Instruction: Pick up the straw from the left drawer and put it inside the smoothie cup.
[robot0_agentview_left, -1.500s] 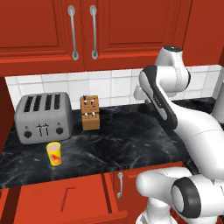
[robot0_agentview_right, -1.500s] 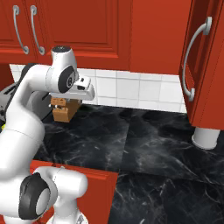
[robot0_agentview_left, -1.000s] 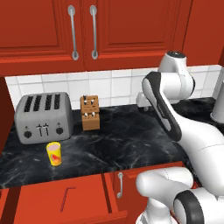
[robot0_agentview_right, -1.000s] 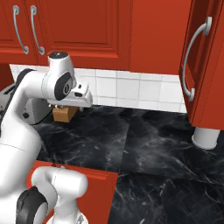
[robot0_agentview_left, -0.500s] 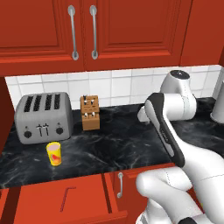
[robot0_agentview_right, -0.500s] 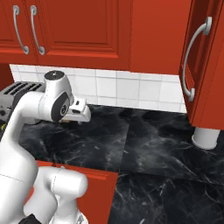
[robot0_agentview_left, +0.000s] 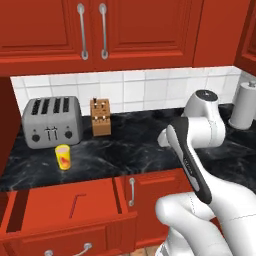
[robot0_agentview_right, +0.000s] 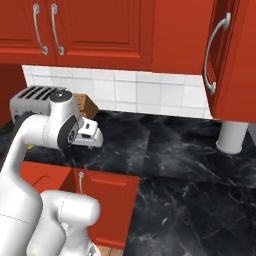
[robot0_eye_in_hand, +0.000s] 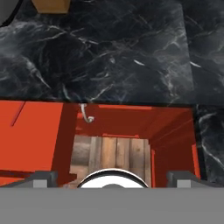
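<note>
The gripper (robot0_eye_in_hand: 112, 176) stands wide open with nothing between its 2 dark tips, which rise far apart at the bottom of the hand view. It looks down over the front edge of the black marble tabletop (robot0_eye_in_hand: 118, 48), above the narrow red cabinet front with the vertical silver handle (robot0_eye_in_hand: 86, 113). In the right base view the gripper (robot0_agentview_right: 90, 135) hangs just above the tabletop edge, right of the toaster (robot0_agentview_right: 30, 100).

Taking the left drawer (robot0_agentview_left: 65, 207) as landmark: it is pulled out below the tabletop, and the straw (robot0_agentview_left: 76, 205) lies inside it on the plain red floor, a thin red line with a bent end, near the drawer's middle. The same straw (robot0_eye_in_hand: 18, 114) shows as a faint slanted line at the left edge of the hand view, so the gripper is to the right of the drawer, not over it. The smoothie cup (robot0_agentview_left: 63, 156) stands upright on the tabletop just behind the drawer, in front of the toaster (robot0_agentview_left: 52, 120); a wooden knife block (robot0_agentview_left: 100, 116) stands further back and to the right.

The step in hand looks like the approach to the straw; nothing is picked up yet. The next move calls for shifting the gripper left over the drawer, turning it so the jaws straddle the thin straw across its length, then descending close to the drawer floor before closing.
</note>
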